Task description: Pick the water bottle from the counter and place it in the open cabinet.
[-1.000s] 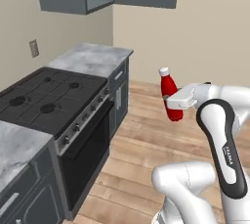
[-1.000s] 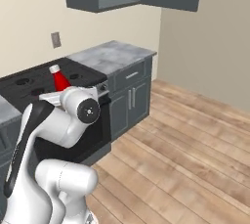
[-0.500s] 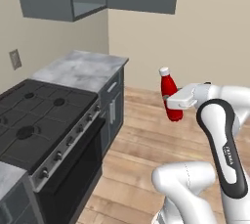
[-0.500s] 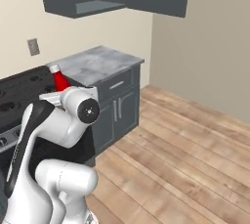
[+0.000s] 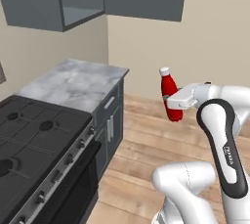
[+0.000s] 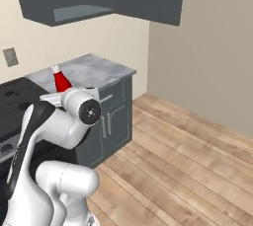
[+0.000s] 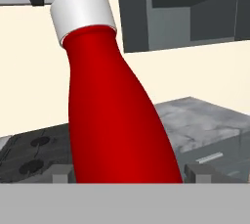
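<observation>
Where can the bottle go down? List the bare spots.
The open cabinet has a bare grey shelf between its side walls. The small marble top, bordered by the black stove and the wall, also looks bare. The pincer holds the water bottle over the wood floor. Nothing looks crowded.

We see the water bottle (image 5: 170,98), slim glossy red with a small white cap, upright in mid-air above the wooden floor and clamped low on its body. High on the wall, the open cabinet (image 5: 73,0) is dark grey-blue and boxy, its grey interior shelf showing.
</observation>
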You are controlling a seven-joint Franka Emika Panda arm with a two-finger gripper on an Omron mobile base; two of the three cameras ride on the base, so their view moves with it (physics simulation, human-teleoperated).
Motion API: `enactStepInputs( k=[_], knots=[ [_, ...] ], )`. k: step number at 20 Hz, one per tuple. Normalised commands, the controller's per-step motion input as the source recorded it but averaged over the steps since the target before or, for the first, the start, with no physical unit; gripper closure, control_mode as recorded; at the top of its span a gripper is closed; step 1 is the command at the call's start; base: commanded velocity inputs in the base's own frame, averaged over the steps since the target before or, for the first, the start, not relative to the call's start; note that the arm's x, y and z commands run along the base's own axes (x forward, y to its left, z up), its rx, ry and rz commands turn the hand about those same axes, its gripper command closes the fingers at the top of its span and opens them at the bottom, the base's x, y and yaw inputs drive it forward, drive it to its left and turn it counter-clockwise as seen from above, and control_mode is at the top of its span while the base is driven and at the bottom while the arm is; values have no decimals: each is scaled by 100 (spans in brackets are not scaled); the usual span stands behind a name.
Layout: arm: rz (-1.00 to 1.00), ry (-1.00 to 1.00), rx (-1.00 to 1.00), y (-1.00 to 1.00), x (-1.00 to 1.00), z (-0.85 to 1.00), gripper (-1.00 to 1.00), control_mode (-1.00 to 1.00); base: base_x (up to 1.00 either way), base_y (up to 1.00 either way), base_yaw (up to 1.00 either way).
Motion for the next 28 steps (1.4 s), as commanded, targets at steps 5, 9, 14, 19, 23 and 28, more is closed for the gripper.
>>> enactStepInputs(
  k=[5, 9, 14, 19, 23, 28],
  knots=[
    [0, 0, 0, 0, 0, 0, 100, 100, 87, -3, 5],
    [0, 0, 0, 0, 0, 0, 100, 100, 86, -3, 6],
    [0, 0, 0, 0, 0, 0, 100, 100, 83, -1, 14],
    [0, 0, 0, 0, 0, 0, 100, 100, 70, -2, 41],
    [0, 0, 0, 0, 0, 0, 100, 100, 28, -4, 85],
    [0, 0, 0, 0, 0, 0, 100, 100, 27, -5, 84]
  ],
)
